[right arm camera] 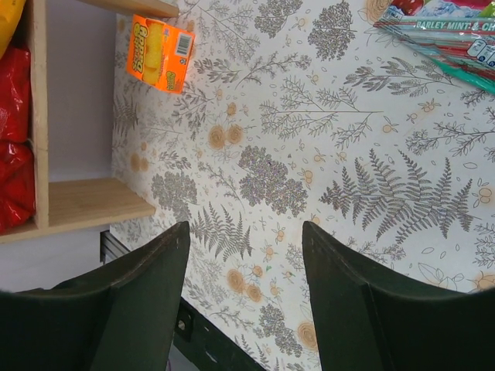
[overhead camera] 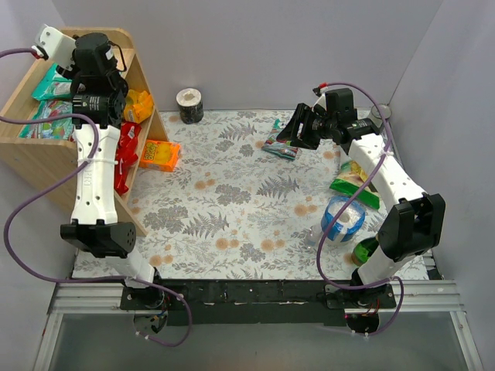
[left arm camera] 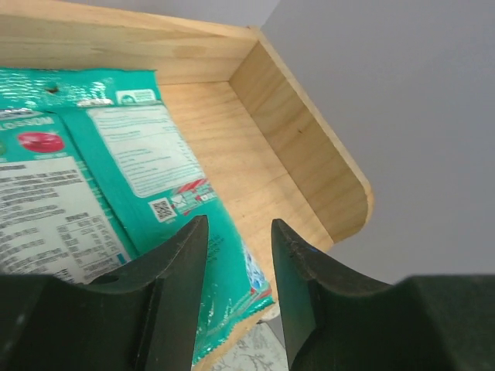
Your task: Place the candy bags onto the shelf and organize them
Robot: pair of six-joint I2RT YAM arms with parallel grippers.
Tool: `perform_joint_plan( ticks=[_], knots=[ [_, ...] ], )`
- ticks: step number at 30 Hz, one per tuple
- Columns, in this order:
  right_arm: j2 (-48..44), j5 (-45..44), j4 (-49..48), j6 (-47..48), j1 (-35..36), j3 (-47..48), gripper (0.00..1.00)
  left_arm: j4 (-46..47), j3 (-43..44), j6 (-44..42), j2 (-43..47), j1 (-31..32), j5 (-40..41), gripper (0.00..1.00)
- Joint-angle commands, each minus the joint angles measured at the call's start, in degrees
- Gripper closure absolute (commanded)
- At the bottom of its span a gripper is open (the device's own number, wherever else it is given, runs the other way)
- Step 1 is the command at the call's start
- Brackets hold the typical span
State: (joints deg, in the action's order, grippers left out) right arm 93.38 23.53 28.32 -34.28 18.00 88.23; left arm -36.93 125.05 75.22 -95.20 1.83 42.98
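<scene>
The wooden shelf (overhead camera: 31, 151) stands at the far left. Teal candy bags (overhead camera: 48, 86) lie on its upper tiers, red bags (overhead camera: 128, 151) and a yellow bag (overhead camera: 140, 105) on its lower ones. My left gripper (overhead camera: 68, 73) is open and empty just above a teal bag (left arm camera: 116, 162) on the top tier (left arm camera: 255, 170). An orange bag (overhead camera: 160, 154) lies on the table by the shelf. A teal-and-red bag (overhead camera: 280, 144) lies at the far middle. My right gripper (overhead camera: 298, 133) is open and empty above it. In the right wrist view this bag (right arm camera: 452, 39) is at the top right.
A dark tape roll (overhead camera: 189, 105) stands at the back wall. A green-and-white snack bag (overhead camera: 354, 182), a blue-and-white roll (overhead camera: 343, 219) and a green bottle (overhead camera: 366, 250) lie beside the right arm. The shelf's rounded side panel (left arm camera: 317, 162) is right of the left fingers.
</scene>
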Motion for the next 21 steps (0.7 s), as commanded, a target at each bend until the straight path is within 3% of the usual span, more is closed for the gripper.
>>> perform_joint_plan(
  ticks=[1, 5, 10, 21],
  knots=[
    [-0.3, 1.0, -1.9, 0.8, -0.2, 0.6, 0.33, 2.9, -3.5, -0.5, 6.0, -0.2, 8.6, 0.64],
    [0.4, 0.9, -1.4, 1.0, -0.2, 1.7, 0.34, 6.6, -14.5, 0.7, 11.9, -0.2, 13.2, 0.67],
    [1.2, 1.3, -1.6, 0.8, -0.2, 1.8, 0.34, 12.9, -21.5, -0.3, 17.5, -0.2, 14.1, 0.67],
    [2.1, 0.7, -1.4, 0.6, -0.2, 2.7, 0.34, 16.1, -16.5, -3.2, 16.2, -0.2, -1.2, 0.57]
  ],
)
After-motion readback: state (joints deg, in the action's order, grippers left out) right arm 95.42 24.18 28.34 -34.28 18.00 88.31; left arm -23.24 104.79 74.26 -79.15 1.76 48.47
